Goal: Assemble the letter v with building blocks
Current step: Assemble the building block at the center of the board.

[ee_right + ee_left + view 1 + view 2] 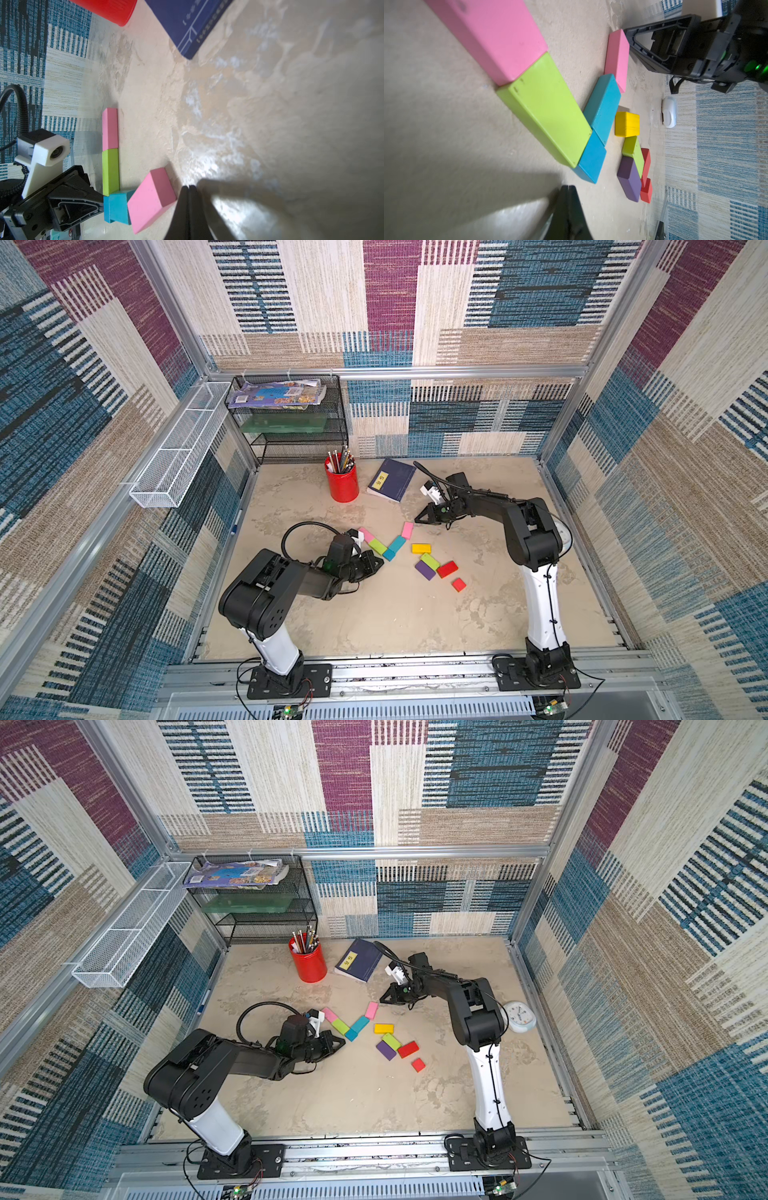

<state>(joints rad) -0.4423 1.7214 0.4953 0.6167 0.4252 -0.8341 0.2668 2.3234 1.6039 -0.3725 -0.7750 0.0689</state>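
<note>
Pink block (407,529) ends the V's right stroke, just beyond teal block (397,543); its long axis looks turned slightly steeper than the teal block's line. Right gripper (417,521), jaws pressed together and empty, sits just beside its outer end. It is far nearer than left gripper (381,562), also clenched empty, by teal square (389,554) at the vertex. Judgement: any straightening nudge falls to the right gripper.

Nothing legible. Dark marks on the yellow label (379,480) of the navy book (398,476) and its white cover print are too small to be read.
</note>
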